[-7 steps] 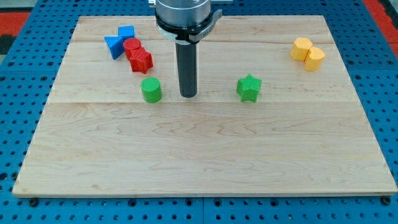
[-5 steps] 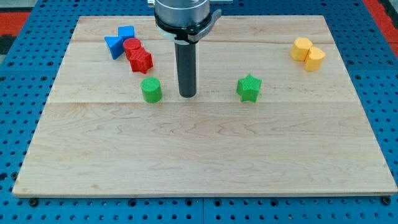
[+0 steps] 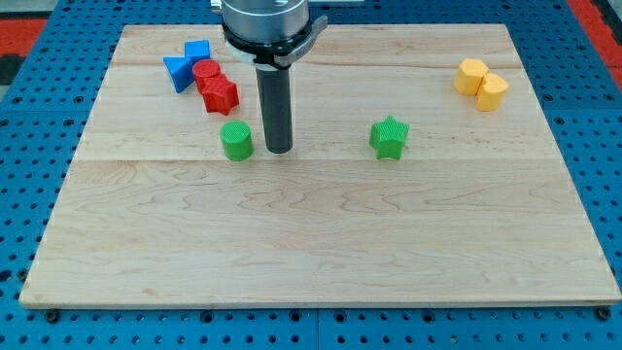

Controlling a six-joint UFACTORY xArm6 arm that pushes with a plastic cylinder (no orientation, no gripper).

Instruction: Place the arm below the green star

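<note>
Wooden board (image 3: 321, 243) on blue pegboard (image 3: 29, 194). No jaws on this rig, only a plain rod holding nothing; my tip (image 3: 279, 151) sits just beside the green cylinder (image 3: 236, 141), on its right. Green star (image 3: 389, 138) lies right of centre, well apart from tip, at about the same height. Blue blocks (image 3: 185, 66) and red blocks (image 3: 216, 87) clustered top left; yellow blocks (image 3: 482, 83) top right

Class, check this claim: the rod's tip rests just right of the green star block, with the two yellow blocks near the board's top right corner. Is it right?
Not quite. The camera view shows my tip just right of the green cylinder block; the green star block sits apart, farther toward the view's right. The two yellow blocks are near the top right.
</note>
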